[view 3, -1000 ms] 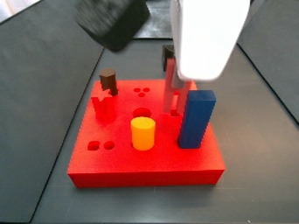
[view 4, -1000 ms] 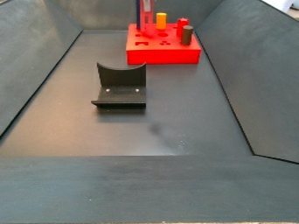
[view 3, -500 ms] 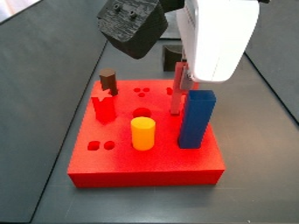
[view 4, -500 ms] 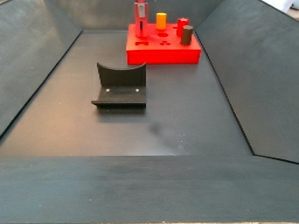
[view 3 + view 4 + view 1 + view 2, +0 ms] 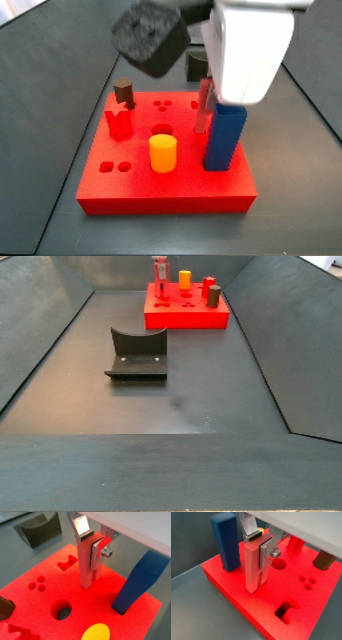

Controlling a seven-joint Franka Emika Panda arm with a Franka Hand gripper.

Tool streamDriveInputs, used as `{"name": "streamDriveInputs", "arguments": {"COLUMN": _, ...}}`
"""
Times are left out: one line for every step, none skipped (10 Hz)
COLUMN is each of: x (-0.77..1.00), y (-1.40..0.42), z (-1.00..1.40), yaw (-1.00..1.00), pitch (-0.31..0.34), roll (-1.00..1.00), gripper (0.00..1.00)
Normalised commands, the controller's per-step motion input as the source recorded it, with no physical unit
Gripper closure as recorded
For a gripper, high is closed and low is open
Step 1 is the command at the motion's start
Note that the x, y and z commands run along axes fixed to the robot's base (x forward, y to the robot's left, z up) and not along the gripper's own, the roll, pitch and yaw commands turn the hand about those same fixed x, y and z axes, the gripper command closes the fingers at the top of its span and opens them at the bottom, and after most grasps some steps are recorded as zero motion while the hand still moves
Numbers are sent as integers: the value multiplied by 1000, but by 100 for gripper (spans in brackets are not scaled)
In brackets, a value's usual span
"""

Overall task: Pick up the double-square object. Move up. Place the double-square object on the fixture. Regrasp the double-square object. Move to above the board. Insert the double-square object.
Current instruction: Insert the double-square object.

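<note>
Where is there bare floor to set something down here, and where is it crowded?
Bare floor lies in front of the fixture, and on both its sides. The board is crowded: the gripper holds the double-square object upright there beside the blue block and yellow cylinder.

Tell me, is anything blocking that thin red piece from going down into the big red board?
Nothing visible does. The gripper holds the double-square object upright, its lower end already meeting the board. The blue block stands beside it, apart, and the yellow cylinder is off its path.
</note>
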Motion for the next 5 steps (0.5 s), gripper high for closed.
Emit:
{"name": "streamDriveInputs", "arguments": {"x": 0, "y": -94, "z": -434, "yaw": 0, "pitch": -61, "roll": -36, "gripper": 100}}
{"name": "streamDriveInputs", "arguments": {"x": 0, "y": -60, "z": -457, "yaw": 0, "pitch": -50, "roll": -14, "gripper": 100}}
{"name": "streamDriveInputs", "arguments": {"x": 0, "y": 0, "z": -217, "yaw": 0, "pitch": -3, "roll": 0, "gripper": 100}}
{"name": "streamDriveInputs", "arguments": {"x": 23, "y": 0, "z": -11, "yaw": 0, "pitch": 20, "roll": 0, "gripper": 100}}
{"name": "streamDriveInputs", "arguments": {"x": 0, "y": 0, "z": 0, "yaw": 0, "pitch": 0, "roll": 0, "gripper": 100}}
